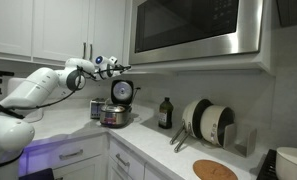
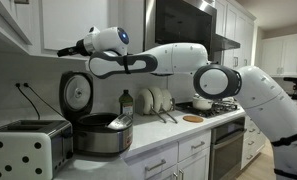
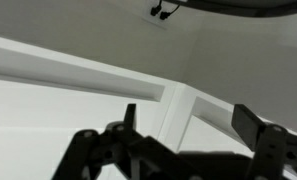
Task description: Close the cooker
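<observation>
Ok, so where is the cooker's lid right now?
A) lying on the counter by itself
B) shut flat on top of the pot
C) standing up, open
C: in both exterior views the lid stands upright over the steel body of the cooker, with its pale inner face showing.

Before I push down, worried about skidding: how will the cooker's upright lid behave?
The lid looks rigid and hinged, so it probably swings down whole. The cooker is small with shiny steel, so it may slide on the counter.
</observation>
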You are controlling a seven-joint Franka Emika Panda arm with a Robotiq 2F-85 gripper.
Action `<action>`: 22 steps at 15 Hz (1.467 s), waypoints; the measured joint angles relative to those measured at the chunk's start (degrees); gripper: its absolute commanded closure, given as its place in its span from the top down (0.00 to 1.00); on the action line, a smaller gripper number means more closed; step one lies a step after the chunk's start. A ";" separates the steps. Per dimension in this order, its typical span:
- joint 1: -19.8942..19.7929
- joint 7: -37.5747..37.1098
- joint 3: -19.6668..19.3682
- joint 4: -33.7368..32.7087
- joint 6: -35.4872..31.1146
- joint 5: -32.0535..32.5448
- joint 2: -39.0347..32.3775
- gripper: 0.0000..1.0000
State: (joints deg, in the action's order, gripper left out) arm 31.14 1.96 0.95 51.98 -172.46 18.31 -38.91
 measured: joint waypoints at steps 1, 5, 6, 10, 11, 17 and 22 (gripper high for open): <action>-0.01 -0.03 -0.68 -1.55 0.39 -0.04 -1.03 0.58; -0.10 -0.04 -1.83 -5.77 2.00 -0.14 -4.28 0.27; -0.09 -0.04 -1.83 -6.45 2.51 -0.18 -4.89 0.20; 0.14 0.04 -1.58 -8.36 4.97 -0.21 -6.19 0.00; 0.27 0.15 -1.51 -8.86 6.22 -0.20 -6.20 0.00; 0.39 2.36 0.28 -13.91 14.22 -0.25 -6.17 0.00; 0.32 2.63 0.47 -14.57 20.51 -0.25 -6.37 0.00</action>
State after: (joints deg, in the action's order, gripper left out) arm 31.45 4.59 1.42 37.40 -151.95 18.05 -45.28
